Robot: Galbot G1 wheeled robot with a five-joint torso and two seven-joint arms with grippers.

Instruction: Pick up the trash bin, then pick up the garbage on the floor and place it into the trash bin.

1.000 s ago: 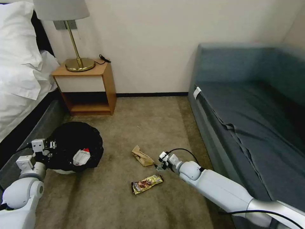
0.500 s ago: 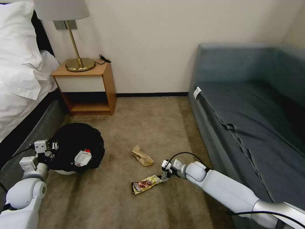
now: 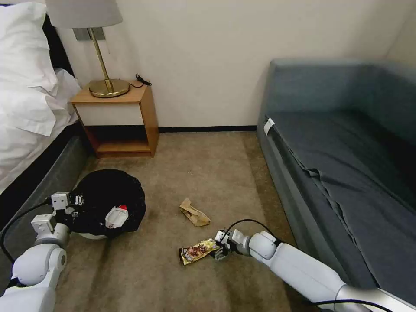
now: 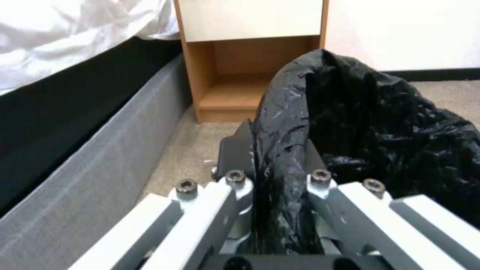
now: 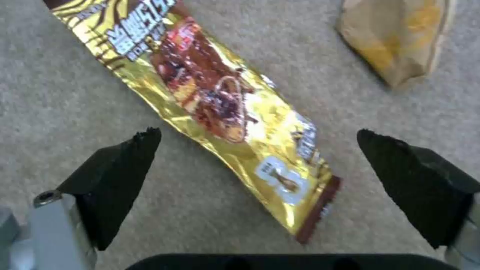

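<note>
Trash bin [image 3: 108, 203] sits on the carpet [image 3: 182, 173] beside the bed [image 3: 26, 125] in my head view, a red-and-white wrapper [image 3: 116, 216] inside; my right claw [image 3: 220, 250] is at the gold wrapper's [image 3: 198, 250] end, the paper bag [image 3: 193, 212] just beyond. From my left wrist, my left claw [image 4: 272, 165] is clamped on the bin's black-bagged rim. From my right wrist, my fingers [image 5: 115, 176] are spread wide, straddling the gold wrapper, holding nothing.

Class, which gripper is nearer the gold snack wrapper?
Right. The right gripper straddles the gold snack wrapper, open; the left gripper grips the trash bin rim.
</note>
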